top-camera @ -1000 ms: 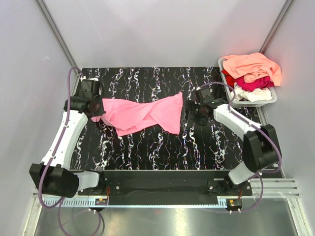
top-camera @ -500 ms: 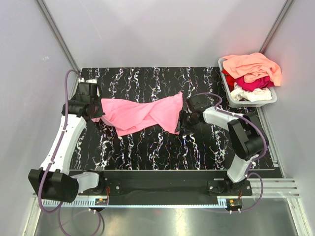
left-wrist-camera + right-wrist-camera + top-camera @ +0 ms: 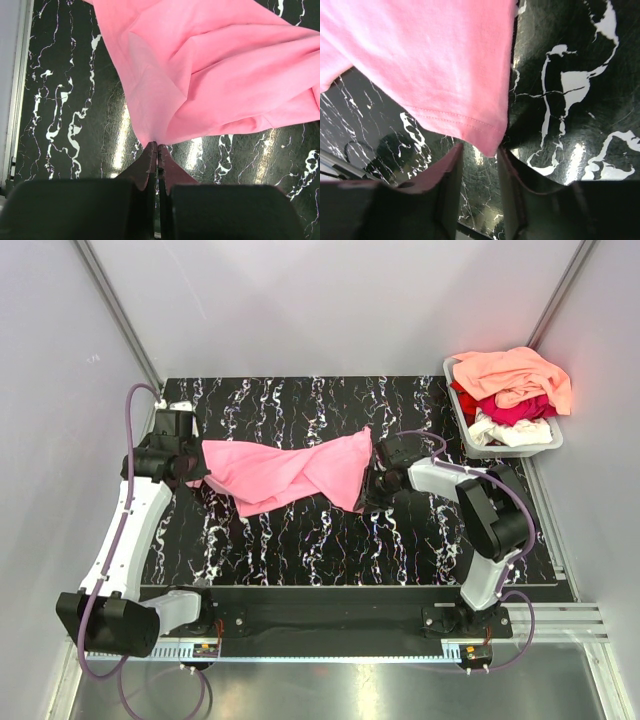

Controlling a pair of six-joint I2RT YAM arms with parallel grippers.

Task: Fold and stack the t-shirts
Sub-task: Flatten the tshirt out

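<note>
We find the left gripper farthest from the grey tub, jaws pressed together on a corner of the pink t-shirt. The shirt lies rumpled on the table, well left of the tub. At its tub-side end the right gripper stands jaws apart, a hemmed corner between them, unclamped. We judge spreading is in hand; next, the right jaws must pinch that corner, then both arms draw the cloth flat

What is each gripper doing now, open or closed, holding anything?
Left gripper: closed, pinching an edge of the pink t-shirt.
Right gripper: open, jaws apart around the shirt's hem corner, not clamped on it.
</note>
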